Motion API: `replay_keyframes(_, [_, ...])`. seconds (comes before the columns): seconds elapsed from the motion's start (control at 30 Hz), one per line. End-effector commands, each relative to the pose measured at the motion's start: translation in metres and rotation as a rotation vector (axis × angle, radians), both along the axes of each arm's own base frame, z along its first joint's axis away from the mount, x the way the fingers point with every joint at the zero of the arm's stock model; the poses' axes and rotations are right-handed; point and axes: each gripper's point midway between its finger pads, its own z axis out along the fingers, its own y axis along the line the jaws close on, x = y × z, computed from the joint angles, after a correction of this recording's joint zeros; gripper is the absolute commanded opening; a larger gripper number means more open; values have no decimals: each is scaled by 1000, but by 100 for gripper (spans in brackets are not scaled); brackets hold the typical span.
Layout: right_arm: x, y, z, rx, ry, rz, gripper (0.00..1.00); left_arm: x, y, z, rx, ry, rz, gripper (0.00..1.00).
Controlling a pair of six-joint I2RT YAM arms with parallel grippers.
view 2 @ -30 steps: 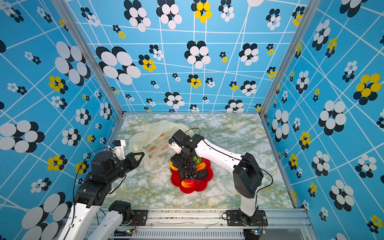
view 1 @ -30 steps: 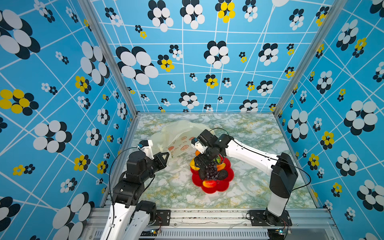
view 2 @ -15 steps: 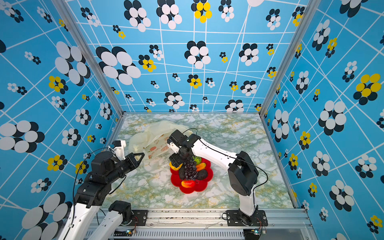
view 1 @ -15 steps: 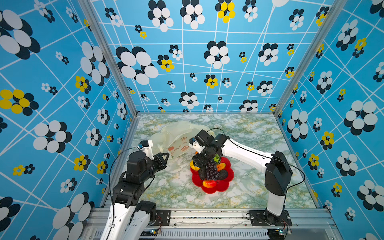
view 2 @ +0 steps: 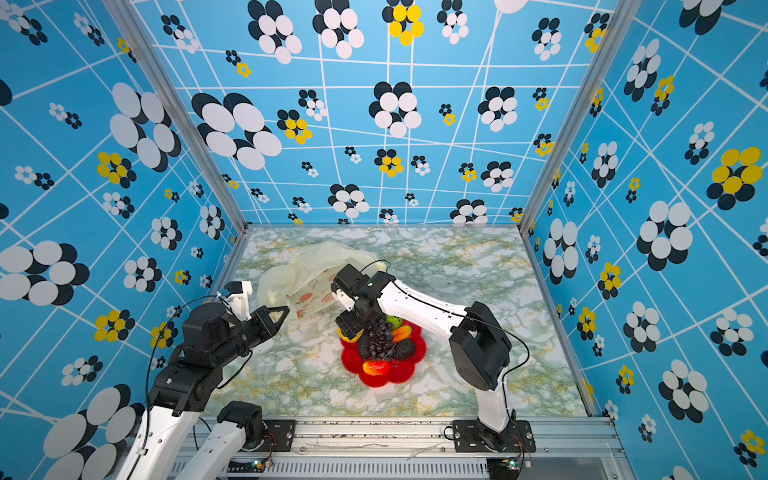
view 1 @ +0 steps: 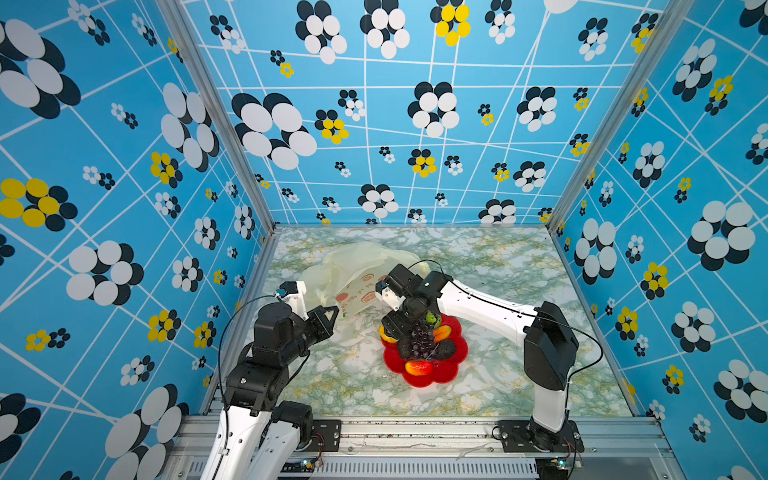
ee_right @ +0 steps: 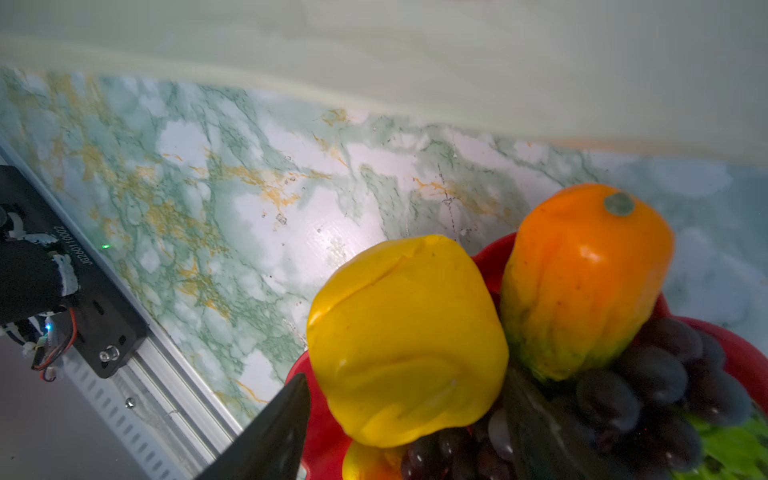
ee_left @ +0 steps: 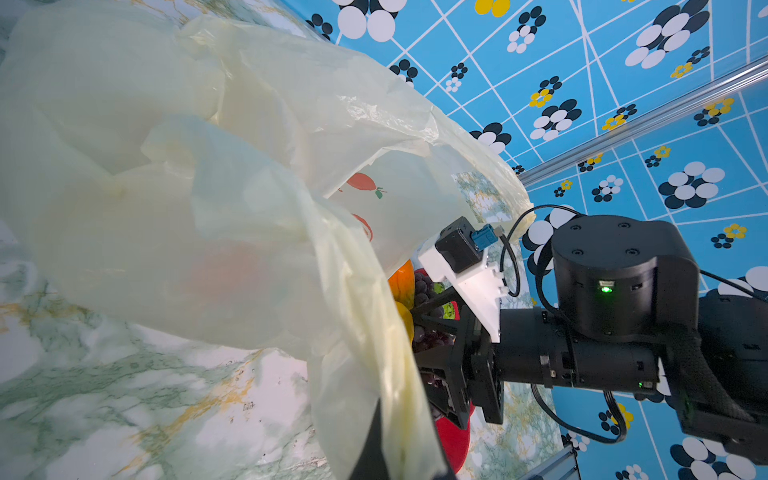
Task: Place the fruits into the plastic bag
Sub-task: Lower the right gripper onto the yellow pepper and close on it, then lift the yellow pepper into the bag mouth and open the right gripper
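Observation:
The cream plastic bag (view 1: 357, 266) (view 2: 316, 266) (ee_left: 166, 166) lies at the back left. My left gripper (view 1: 332, 311) (view 2: 284, 311) (ee_left: 386, 457) is shut on its front edge and holds it up. The fruits sit piled on a red flower-shaped plate (view 1: 440, 376) (view 2: 399, 374): purple grapes (view 1: 422, 338) (ee_right: 648, 382), two dark avocados (view 1: 446, 349), an orange mango (ee_right: 582, 282), a red-yellow mango (view 1: 417, 366) and a green fruit (view 1: 433, 319). My right gripper (view 1: 392, 328) (view 2: 351, 326) (ee_right: 409, 376) is part open over the yellow mango (ee_right: 407, 340) at the plate's far left rim, one finger on each side.
The bag's open side faces the plate, a short way to the plate's far left. Blue patterned walls close in the marble table on three sides. An aluminium rail (view 1: 415, 432) with both arm bases runs along the front edge.
My right gripper has shifted slightly left over the plate's rim and its jaws have narrowed a little over the yellow mango. The left arm and the bag have stayed still.

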Motion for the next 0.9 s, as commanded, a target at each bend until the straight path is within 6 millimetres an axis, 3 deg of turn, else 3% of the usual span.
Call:
replay_keyframes(0.0, [1, 1, -3, -31, -4, -9, 77, -2, -3, -2, 15, -1, -27, 0])
replay_keyframes(0.13, [-1, 4, -5, -28, 0, 0, 79, -2, -4, -1, 15, -2, -28, 0])
replay_keyframes(0.33, [-4, 9, -7, -25, 6, 7, 74, -2, -4, -2, 13, 0, -27, 0])
replay_keyframes(0.63, [-4, 6, 5, 6, -20, -9, 43, -2, -4, 0, 2, 0, -25, 0])
replay_keyframes(0.87, [-6, -5, 25, 54, -43, -44, 37, -2, -5, 1, 0, -4, -28, 0])
